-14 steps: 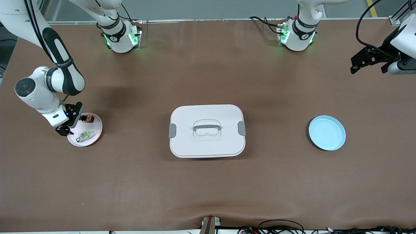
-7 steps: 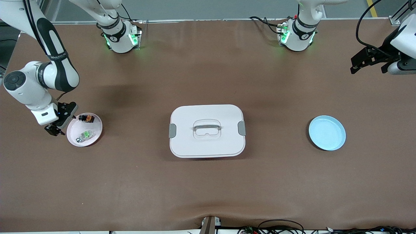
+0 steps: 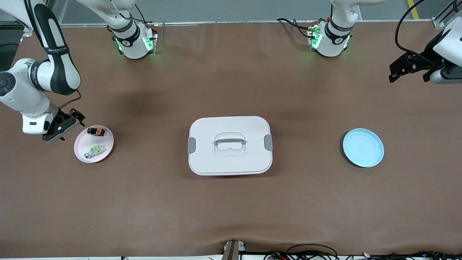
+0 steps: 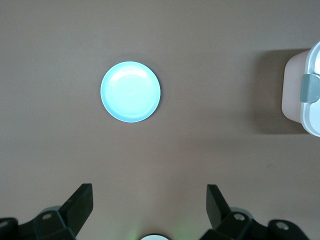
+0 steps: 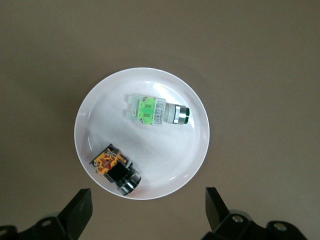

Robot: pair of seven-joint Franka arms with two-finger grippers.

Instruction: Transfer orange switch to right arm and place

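The orange switch point(image 3: 96, 131) lies on its side in a small pink plate point(image 3: 82, 148) toward the right arm's end of the table; in the right wrist view the orange switch point(image 5: 115, 168) lies near the plate's rim point(image 5: 202, 145). A pale grey part with a green top point(image 3: 94, 149) lies beside it in the same plate. My right gripper point(image 3: 69, 127) is open and empty, up beside the plate's edge; it also shows in the right wrist view point(image 5: 147, 209). My left gripper point(image 3: 408, 72) is open and empty and waits high over the left arm's end of the table; it also shows in the left wrist view point(image 4: 149, 205).
A white lidded container point(image 3: 230, 145) with grey clips stands at the table's middle. A light blue plate point(image 3: 363, 147) lies toward the left arm's end and shows in the left wrist view point(image 4: 130, 92). Cables hang at the table's near edge.
My right gripper has risen beside the pink plate toward the right arm's end of the table. Both parts stay in the plate. The left arm has not moved.
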